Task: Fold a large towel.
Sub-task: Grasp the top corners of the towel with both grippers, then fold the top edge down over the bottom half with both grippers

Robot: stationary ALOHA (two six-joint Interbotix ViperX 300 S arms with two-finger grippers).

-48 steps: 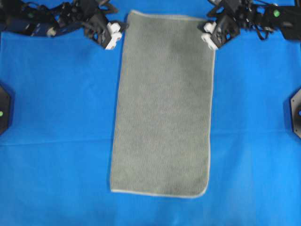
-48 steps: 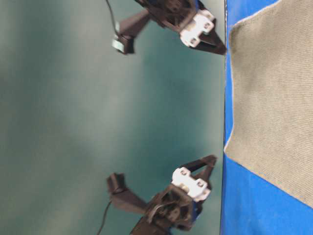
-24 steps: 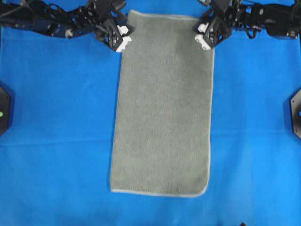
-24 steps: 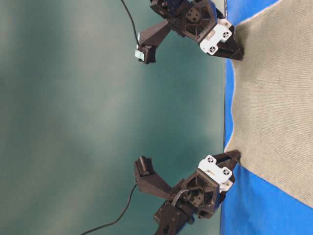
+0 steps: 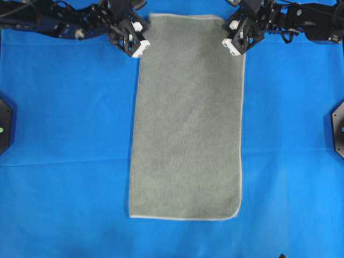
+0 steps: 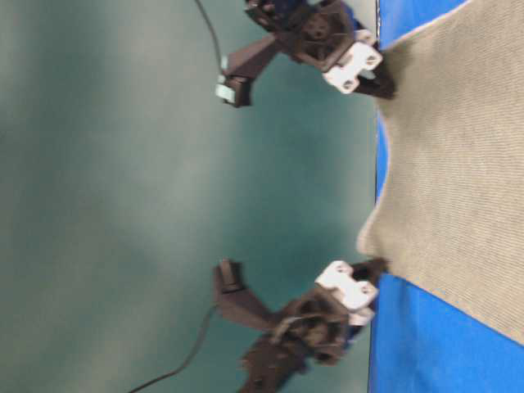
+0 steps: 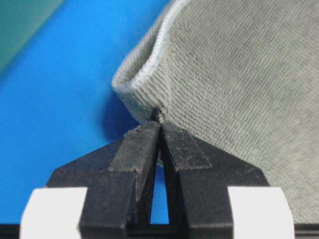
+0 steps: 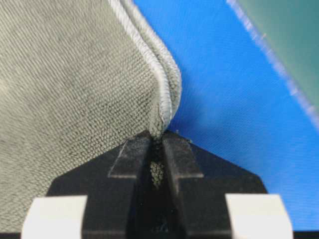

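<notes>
The large grey-green towel [image 5: 188, 118] lies flat and lengthwise on the blue sheet [image 5: 64, 134]. Its two far corners are at my grippers. My left gripper [image 5: 144, 38] is shut on the towel's far-left edge; in the left wrist view the jaws [image 7: 160, 124] pinch the cloth just below a curled-up corner [image 7: 137, 82]. My right gripper [image 5: 239, 37] is shut on the far-right edge; in the right wrist view [image 8: 158, 135] cloth fills the gap between the jaws. In the table-level view the towel [image 6: 458, 164] shows both pinched corners raised off the sheet.
The blue sheet covers the whole table. Black fixtures stand at the left edge [image 5: 4, 126] and the right edge [image 5: 338, 129]. Both arms stretch along the table's far edge [image 5: 172, 5]. The near end of the towel [image 5: 183, 215] lies free.
Both grippers moved in from beside the towel onto its far corners and shut on the edges. The corners have lifted, and the towel's near end slid slightly toward the far side.
</notes>
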